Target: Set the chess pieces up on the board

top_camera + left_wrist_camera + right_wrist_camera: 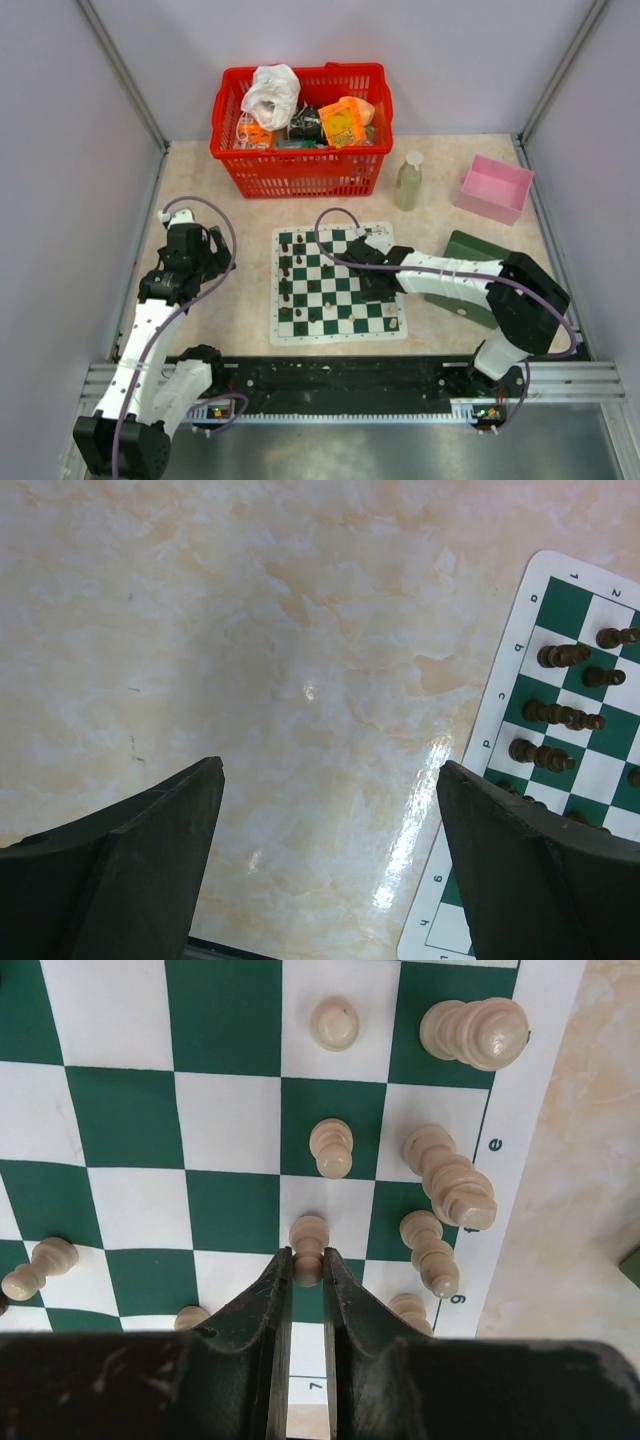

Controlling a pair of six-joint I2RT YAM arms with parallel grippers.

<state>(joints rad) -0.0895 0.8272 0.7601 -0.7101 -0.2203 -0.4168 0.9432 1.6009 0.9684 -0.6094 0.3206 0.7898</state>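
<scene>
The green and white board (pixel 345 285) lies mid-table. Dark brown chess pieces (pixel 286 270) stand along its left side, and the left wrist view shows them too (pixel 563 715). My right gripper (pixel 378 292) reaches over the board's right part, shut on a cream pawn (pixel 308 1245) just above a white square (pixel 225 1020). Beside it stand other cream pawns (pixel 332 1148), and larger cream pieces (pixel 455 1185) are at the right edge. My left gripper (pixel 205 250) hovers open over bare tabletop left of the board (pixel 575 595), with nothing between its fingers (pixel 170 830).
A red basket (pixel 300 170) of packets sits at the back. A pale green bottle (pixel 408 180) and a pink box (pixel 494 188) stand at the back right. A dark green box (pixel 470 255) lies right of the board, under my right arm.
</scene>
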